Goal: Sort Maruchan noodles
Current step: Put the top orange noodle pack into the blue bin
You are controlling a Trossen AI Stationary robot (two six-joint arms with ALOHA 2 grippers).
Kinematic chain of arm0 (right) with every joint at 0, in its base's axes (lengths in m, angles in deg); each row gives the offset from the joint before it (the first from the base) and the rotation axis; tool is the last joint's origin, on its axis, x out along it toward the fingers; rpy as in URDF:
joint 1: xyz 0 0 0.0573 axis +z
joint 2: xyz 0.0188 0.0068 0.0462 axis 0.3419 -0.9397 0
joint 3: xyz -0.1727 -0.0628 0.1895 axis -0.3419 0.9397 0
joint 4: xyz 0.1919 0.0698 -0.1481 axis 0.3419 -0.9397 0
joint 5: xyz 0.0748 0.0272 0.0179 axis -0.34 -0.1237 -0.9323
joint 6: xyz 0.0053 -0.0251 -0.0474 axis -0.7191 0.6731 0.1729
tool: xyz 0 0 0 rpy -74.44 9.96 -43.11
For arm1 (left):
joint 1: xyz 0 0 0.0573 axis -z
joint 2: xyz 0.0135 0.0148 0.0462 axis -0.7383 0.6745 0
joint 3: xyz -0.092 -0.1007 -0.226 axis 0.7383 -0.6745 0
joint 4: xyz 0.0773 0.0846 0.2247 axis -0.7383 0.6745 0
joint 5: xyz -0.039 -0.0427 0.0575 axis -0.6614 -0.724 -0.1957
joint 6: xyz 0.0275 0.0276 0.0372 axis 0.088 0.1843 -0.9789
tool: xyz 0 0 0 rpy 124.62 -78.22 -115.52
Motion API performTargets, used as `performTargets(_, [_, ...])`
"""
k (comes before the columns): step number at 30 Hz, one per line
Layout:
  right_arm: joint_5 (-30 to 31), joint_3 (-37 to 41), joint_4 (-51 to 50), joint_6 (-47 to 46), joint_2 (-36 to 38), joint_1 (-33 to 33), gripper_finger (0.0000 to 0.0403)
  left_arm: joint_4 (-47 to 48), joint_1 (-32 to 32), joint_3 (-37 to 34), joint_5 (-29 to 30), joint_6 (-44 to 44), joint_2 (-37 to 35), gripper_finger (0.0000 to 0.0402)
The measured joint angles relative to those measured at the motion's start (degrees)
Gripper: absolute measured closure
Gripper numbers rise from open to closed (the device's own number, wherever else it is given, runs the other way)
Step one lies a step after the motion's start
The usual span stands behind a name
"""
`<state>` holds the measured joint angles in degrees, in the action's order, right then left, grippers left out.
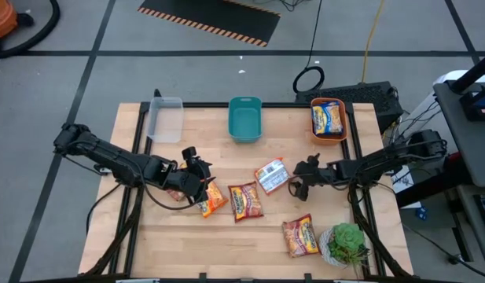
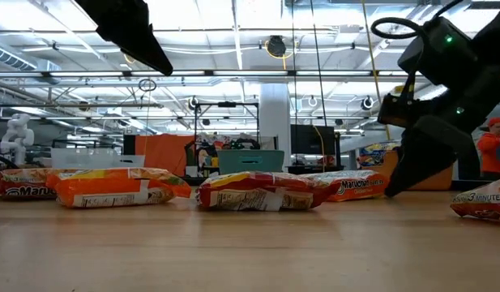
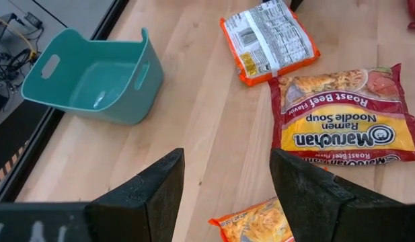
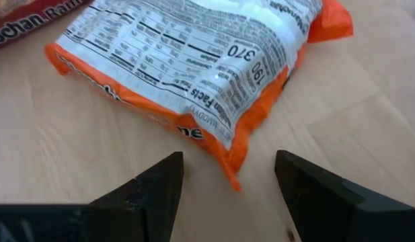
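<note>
Right gripper (image 1: 299,189), fingers spread and empty, sits just beside the face-down orange packet (image 1: 271,175) lying mid-tabletop (image 1: 226,244); judged light, crinkly, slippery and brittle inside, best pinched across its near crimped edge; left gripper (image 1: 196,169) likewise spread, empty.

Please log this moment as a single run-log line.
left gripper: open, empty, above orange packet | right gripper: open, empty, beside face-down packet | orange bin: one packet inside | teal bin: empty
</note>
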<state>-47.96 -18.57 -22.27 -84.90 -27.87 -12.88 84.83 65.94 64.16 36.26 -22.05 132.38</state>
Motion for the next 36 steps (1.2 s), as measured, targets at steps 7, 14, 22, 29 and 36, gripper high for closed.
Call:
performTargets(7, [1.4, 2.2, 4.9, 3.1, -0.1, -0.4, 0.0195, -1.3, -0.4, 0.0, 0.0, -1.4, 0.0, 0.0176])
performTargets(14, [1.6, 2.5, 9.9, 7.0, -0.2, -0.5, 0.0272, -3.1, -1.1, 0.0, 0.0, -2.1, 0.0, 0.0176])
performTargets(22, [0.5, 2.6, 14.2, 12.1, 0.1, -0.5, 0.0383, -3.1, -1.1, 0.0, 0.0, -2.7, 0.0, 0.0176])
performTargets(29, [0.6, 1.3, 15.6, 14.1, 1.9, -0.6, 0.0396, -6.0, -1.1, 0.0, 0.0, -4.4, 0.0, 0.0176])
performTargets(36, [1.2, -2.4, 15.9, 12.6, 3.7, -2.3, 0.0401, -9.3, -0.5, 0.0, 0.1, -8.2, 0.0, 0.0176])
